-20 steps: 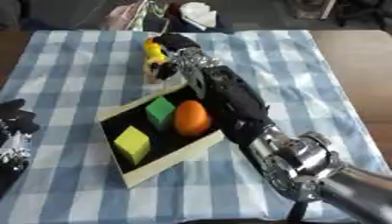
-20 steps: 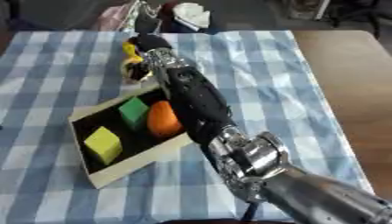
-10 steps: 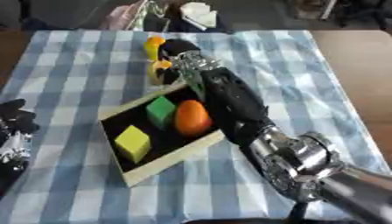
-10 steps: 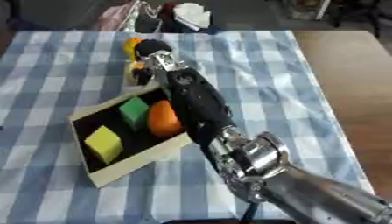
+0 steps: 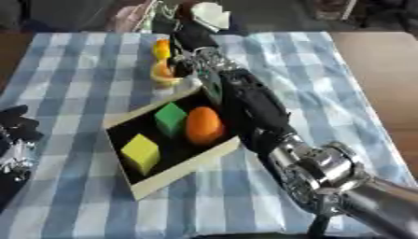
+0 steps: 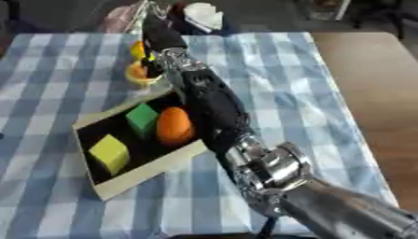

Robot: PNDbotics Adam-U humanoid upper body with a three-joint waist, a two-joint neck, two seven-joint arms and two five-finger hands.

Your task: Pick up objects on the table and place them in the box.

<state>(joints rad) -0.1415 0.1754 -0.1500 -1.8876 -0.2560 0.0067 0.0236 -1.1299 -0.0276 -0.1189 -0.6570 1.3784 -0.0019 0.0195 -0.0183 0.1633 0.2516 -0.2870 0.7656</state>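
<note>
Right hand (image 5: 189,41) stretched past box (image 5: 176,161), beside yellow-orange thing (image 5: 163,63) lying lengthwise away from robot; finger state unclear. Left hand (image 5: 15,135) idle, open, lower left.

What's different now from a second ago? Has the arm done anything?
The right hand has moved only slightly, staying beside the yellow-orange object beyond the box; whether it grips that object cannot be seen. The green block, yellow block and orange ball stayed in the box; the left hand stayed idle at the left edge.
</note>
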